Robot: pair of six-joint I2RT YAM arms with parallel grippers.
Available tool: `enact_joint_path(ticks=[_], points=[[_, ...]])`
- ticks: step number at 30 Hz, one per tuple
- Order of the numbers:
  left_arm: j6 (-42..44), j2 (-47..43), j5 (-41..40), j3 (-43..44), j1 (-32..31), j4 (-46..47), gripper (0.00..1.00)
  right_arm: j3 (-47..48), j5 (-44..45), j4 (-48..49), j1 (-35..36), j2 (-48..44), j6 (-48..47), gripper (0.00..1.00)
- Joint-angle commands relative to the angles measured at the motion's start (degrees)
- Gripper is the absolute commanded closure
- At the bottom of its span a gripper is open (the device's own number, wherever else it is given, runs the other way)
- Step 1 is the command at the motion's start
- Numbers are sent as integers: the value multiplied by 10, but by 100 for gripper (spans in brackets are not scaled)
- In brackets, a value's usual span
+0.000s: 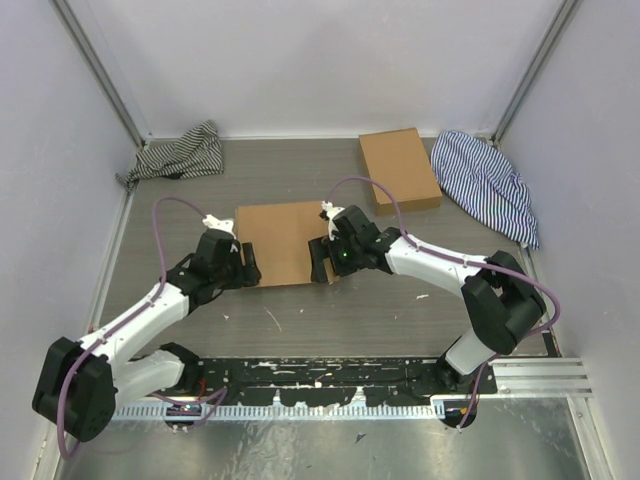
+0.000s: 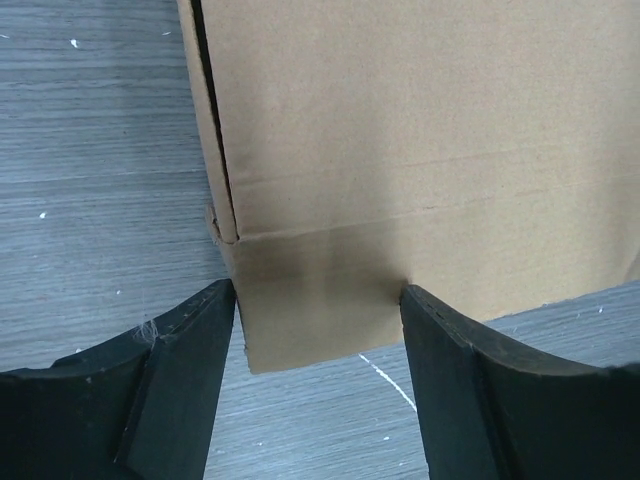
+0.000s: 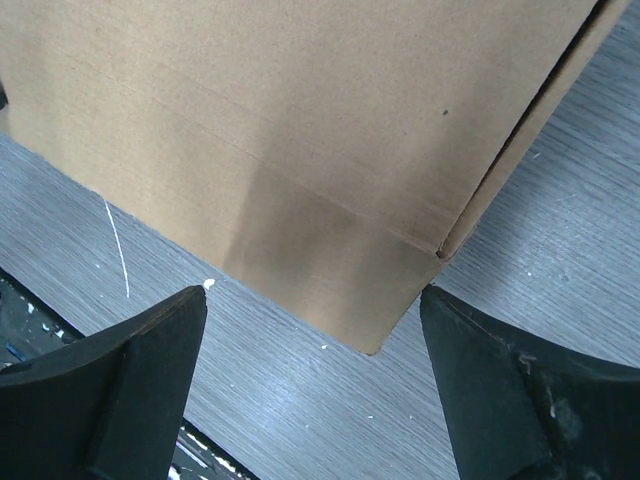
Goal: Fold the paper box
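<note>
The paper box lies flat and closed in the middle of the table, plain brown cardboard. My left gripper is at its near left corner and my right gripper at its near right corner. In the left wrist view the box's long front flap runs on past the right finger, and the left gripper stands open with one finger at the flap's left end and the other at its front edge. In the right wrist view a corner flap of the box points between the widely open fingers of the right gripper, apart from both.
A smaller brown cardboard box lies at the back right, beside a blue striped cloth. A dark striped cloth is bunched at the back left. White walls close three sides. The arms' mounting rail runs along the near edge.
</note>
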Motion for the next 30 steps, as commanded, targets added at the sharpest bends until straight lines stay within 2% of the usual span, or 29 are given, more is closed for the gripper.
enact_joint_path(ticks=[1, 15, 30], points=[[-3, -24, 31, 21, -2, -11, 27, 7, -27, 30, 10, -7, 9, 9], [-26, -12, 45, 76, -3, -104, 34, 42, 20, -41, 22, -24, 27, 18], [-38, 2, 38, 113, -2, -181, 34, 65, 20, -82, 23, -50, 38, 18]])
